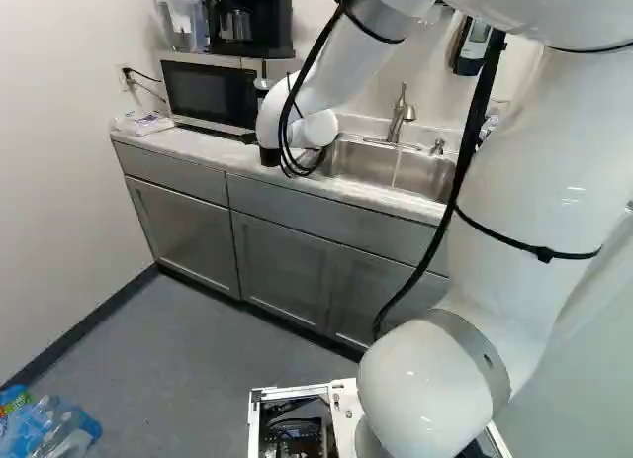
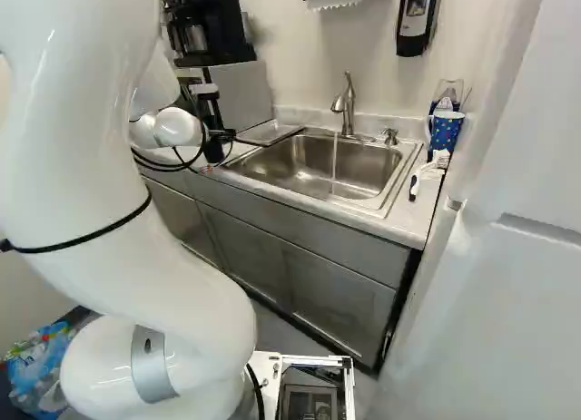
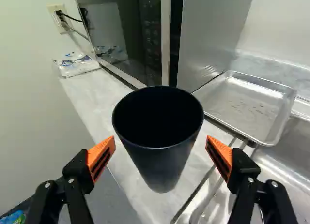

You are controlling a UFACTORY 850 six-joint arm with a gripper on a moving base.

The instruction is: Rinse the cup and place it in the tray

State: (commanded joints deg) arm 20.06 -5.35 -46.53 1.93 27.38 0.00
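Wrist view has the black cup standing upright on the counter, right between the two fingers of the gripper, its wide mouth up and the inside dark. Those fingers are spread wide; I can see a gap on either side of the cup, so neither orange pad is touching it. Just beyond it sits the microwave, with a coffee maker on top, and on the sink side of the cup there's the shallow metal tray, lying flat between the microwave and the sink. From where I'm standing, nothing shows in that tray. Over at the sink, the faucet is running, a thin stream of water dropping straight into the basin. The arm reaches out across the front of the counter, black cables looping round its wrist. Past the other side of the sink, by the wall, stands a blue patterned cup, and near it on the counter a brush. Down at the far end, past the microwave, there's a crumpled plastic packet by the wall.
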